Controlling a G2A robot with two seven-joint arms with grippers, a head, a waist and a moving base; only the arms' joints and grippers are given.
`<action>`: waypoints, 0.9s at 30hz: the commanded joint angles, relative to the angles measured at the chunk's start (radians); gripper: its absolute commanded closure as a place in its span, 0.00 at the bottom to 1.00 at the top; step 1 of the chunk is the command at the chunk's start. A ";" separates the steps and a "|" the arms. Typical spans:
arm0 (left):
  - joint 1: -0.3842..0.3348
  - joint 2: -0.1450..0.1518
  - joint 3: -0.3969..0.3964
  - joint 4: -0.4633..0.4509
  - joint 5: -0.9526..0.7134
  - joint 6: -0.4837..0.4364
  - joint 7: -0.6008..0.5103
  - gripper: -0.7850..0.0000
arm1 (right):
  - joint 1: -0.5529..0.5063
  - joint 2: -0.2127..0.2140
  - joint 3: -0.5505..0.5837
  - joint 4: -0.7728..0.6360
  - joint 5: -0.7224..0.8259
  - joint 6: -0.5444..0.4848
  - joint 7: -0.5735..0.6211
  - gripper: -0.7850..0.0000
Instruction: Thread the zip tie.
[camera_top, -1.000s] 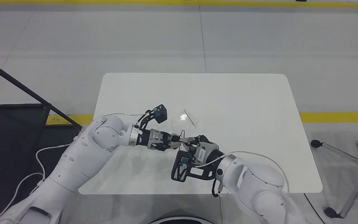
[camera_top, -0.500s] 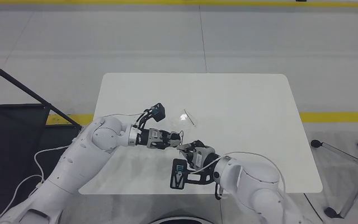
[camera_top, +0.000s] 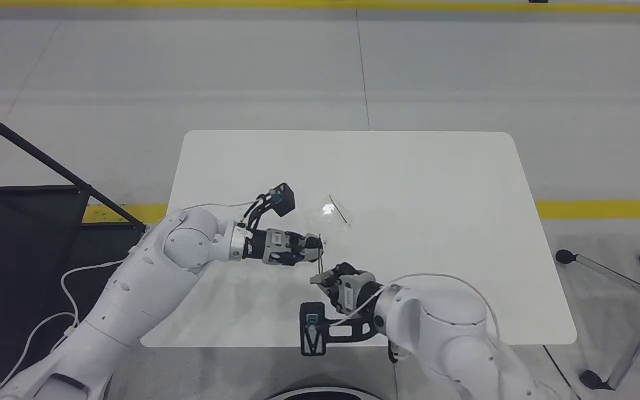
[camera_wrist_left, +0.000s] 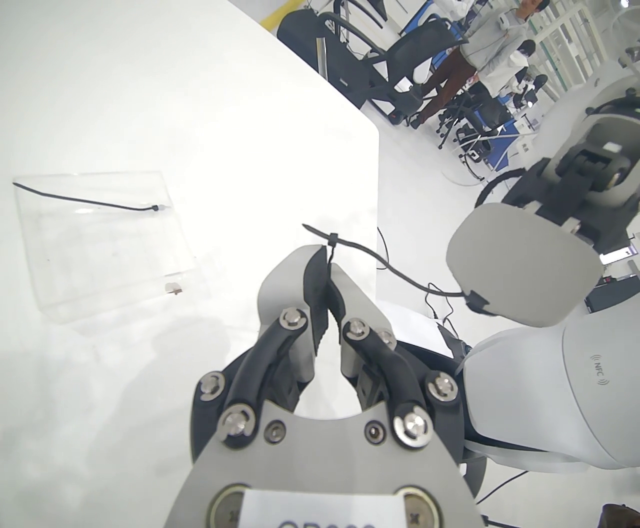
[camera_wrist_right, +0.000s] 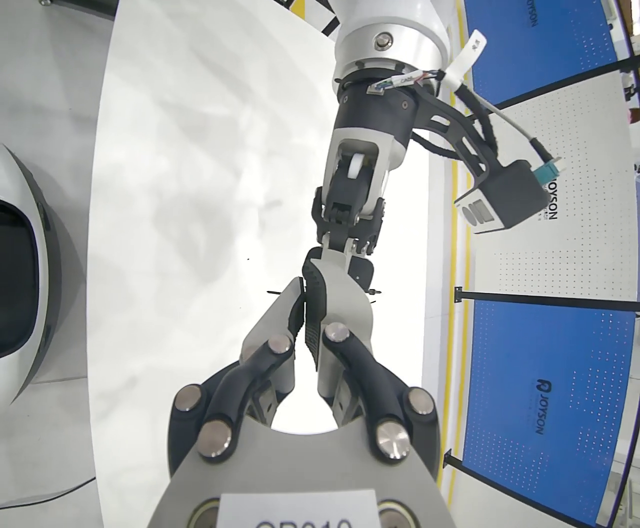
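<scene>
White table (camera_top: 450, 200), left gripper (camera_wrist_left: 327, 270) pinching zip tie (camera_wrist_left: 332, 237), right gripper (camera_wrist_right: 304, 296) just ahead, clamped on its far end

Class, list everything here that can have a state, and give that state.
Zip tie: tip through its head, not pulled tight.
Left gripper: fingers shut on the zip tie.
Right gripper: fingers shut on the zip tie.
Spare zip tie: lying straight, unthreaded, on the clear plastic sheet.
</scene>
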 joint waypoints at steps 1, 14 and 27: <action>0.001 0.000 -0.001 0.000 0.000 0.000 0.003 1.00 | 0.004 -0.001 -0.004 0.003 0.005 0.001 0.010 1.00; 0.000 0.000 0.006 -0.008 0.014 -0.018 -0.011 1.00 | 0.012 -0.012 0.005 0.010 0.044 0.132 0.055 1.00; 0.006 0.002 0.001 -0.010 0.018 -0.020 0.001 1.00 | -0.019 -0.018 0.037 -0.015 -0.001 0.294 0.025 1.00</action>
